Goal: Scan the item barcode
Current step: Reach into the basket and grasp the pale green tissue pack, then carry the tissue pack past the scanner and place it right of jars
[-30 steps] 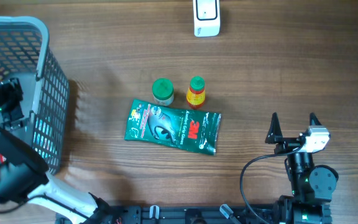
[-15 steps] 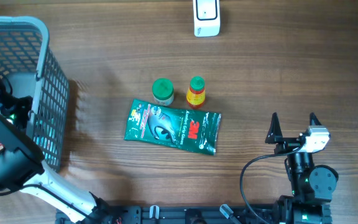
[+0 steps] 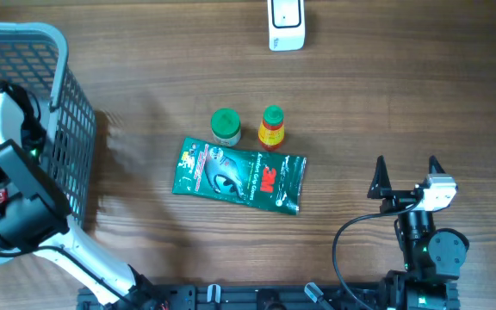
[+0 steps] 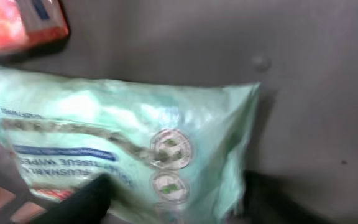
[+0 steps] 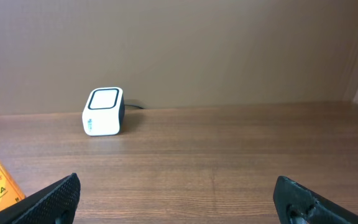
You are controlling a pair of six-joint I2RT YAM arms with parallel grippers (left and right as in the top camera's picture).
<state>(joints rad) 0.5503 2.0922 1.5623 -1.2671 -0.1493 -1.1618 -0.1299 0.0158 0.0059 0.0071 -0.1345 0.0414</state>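
One pick underway: left gripper (image 4: 176, 196) down in basket (image 3: 69, 129) w/ fingers (image 4: 82, 199) either side of wipes pack (image 4: 123, 137); can't tell if clamped. Slick film could slip or snag mesh en route to scanner (image 3: 286, 24). Right gripper (image 3: 406, 165) idle, jaws apart.

Mock shop checkout, barcode scanner (image 3: 286, 24), grey basket (image 3: 24, 32), wooden table (image 3: 420, 95)

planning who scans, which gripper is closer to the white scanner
Right. The right gripper sits open near the front edge, scanner ahead to its left; the left gripper is down in the basket, far left.
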